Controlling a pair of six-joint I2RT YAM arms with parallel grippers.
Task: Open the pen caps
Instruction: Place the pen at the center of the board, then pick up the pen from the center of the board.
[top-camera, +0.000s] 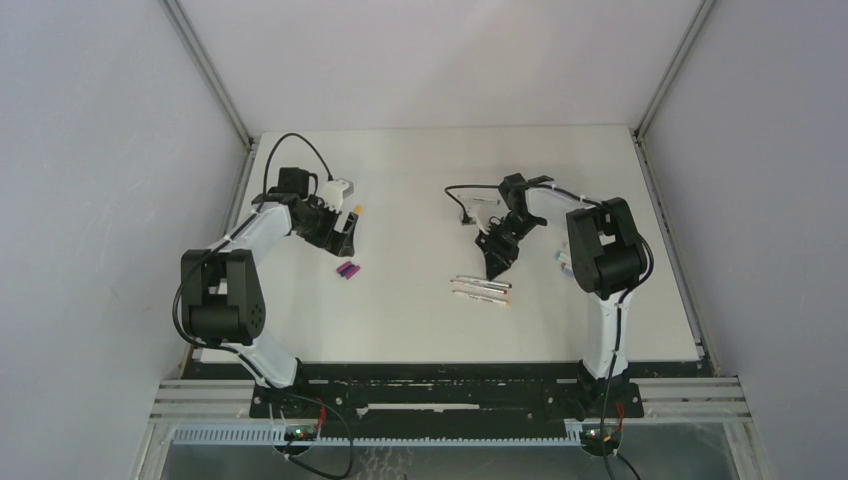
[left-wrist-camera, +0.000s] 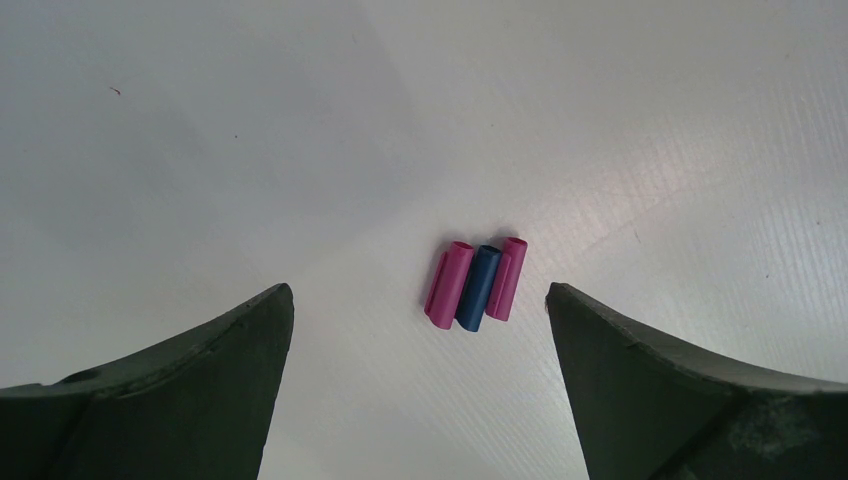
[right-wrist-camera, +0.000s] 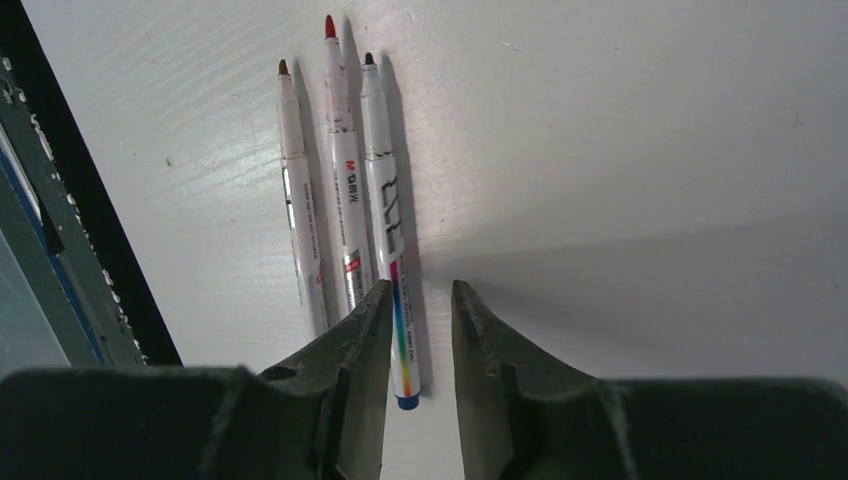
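Note:
Three pen caps lie side by side on the table, a blue one between two magenta ones; from above they show as a small purple-pink cluster. My left gripper hovers just behind them, open wide and empty. Three uncapped white pens lie parallel on the table, tips pointing away from me in the right wrist view. My right gripper is open a little over the tail of the rightmost pen, which lies on the table beside the left finger.
The other two pens, one red-tipped and one brown-tipped, lie partly under my right gripper's left finger. The table's dark front edge runs close to them. A small orange-yellow piece sits by the left wrist.

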